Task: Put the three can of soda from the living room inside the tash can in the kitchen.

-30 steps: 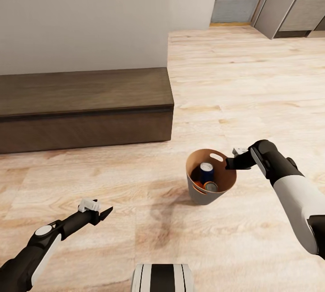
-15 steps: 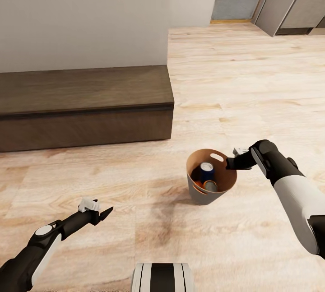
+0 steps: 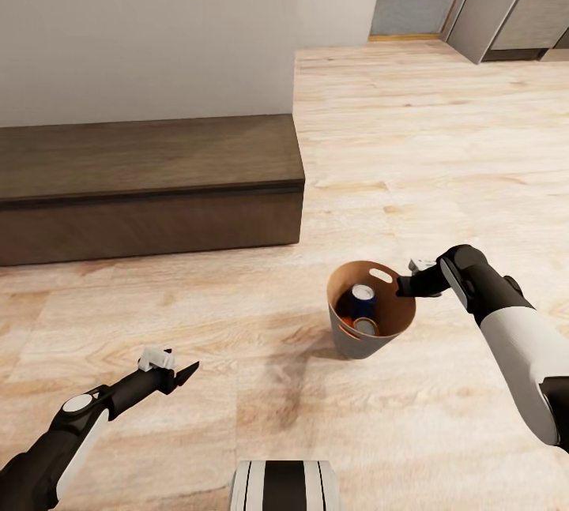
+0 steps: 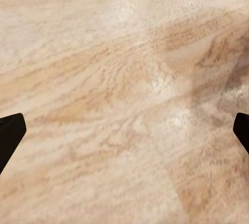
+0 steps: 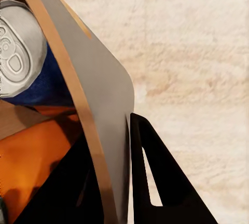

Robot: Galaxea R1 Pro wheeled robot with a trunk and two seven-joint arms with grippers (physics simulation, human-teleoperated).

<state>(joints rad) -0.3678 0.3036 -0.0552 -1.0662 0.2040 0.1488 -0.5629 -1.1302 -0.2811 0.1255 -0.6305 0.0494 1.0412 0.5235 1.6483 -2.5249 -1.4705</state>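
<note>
Trash can (image 3: 371, 345), a small grey bin with a tan inside, is held up off the pale wooden floor (image 3: 442, 148), carrying the soda cans: a dark blue can (image 3: 363, 299) with a silver top is leaning inside, and orange cans (image 3: 353, 327) are lying beneath it. The right gripper (image 3: 405, 284) is pinching the bin's rim, one of its jaws inside the wall and the other outside, as the right wrist view shows. The left gripper (image 3: 178, 374) is hanging over bare floor, jaws spread wide and holding nothing. A low dark wooden bench (image 3: 150, 187) is sitting against a white wall, well apart from the bin.

The risk, as I judge it, is the thin wall slipping from the jaws. A tilt or jerk could tip the bin and spill cans.
</note>
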